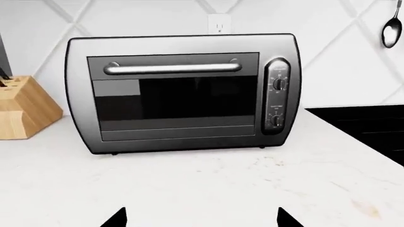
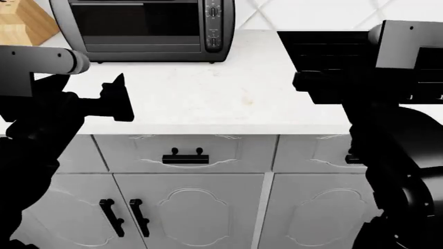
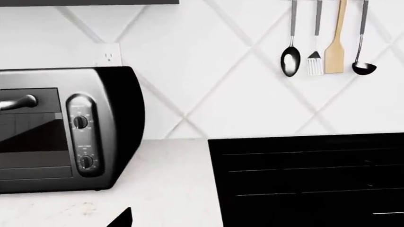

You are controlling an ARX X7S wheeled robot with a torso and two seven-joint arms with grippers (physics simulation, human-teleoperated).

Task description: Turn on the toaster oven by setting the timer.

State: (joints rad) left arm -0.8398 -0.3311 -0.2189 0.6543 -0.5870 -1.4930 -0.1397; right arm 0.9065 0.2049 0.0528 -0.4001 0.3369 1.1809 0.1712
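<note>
So the toaster oven (image 1: pixel 183 92) sits at the far left of the white desk (image 2: pixel 229 98), door facing the robot, with a knife block (image 1: pixel 22 109) on its left and the black cooktop (image 3: pixel 309 179) off to its right. Two little knobs are stacked on the black strip at the oven's right edge: upper knob (image 1: pixel 278 84) and lower knob (image 1: pixel 275 120).

The left hand (image 2: pixel 118 101) hovers over the near part of the desk, well short of the oven, fingers spread apart and nothing in them. The right hand (image 3: pixel 123 218) is in shot at the right of the head view. I only see one dark tip in its wrist view, so I can't tell how open it is.

My take: the left arm is lined up best, so I'd push it forward and to the right until the fingers straddle one knob, pinch lightly, then twist. Come in square to the strip so the tips don't slip off such a small dial.

Annoying part: the print around the knobs is too tiny to read, so I can't say which is the timer. The head view also cuts off the oven's top.
</note>
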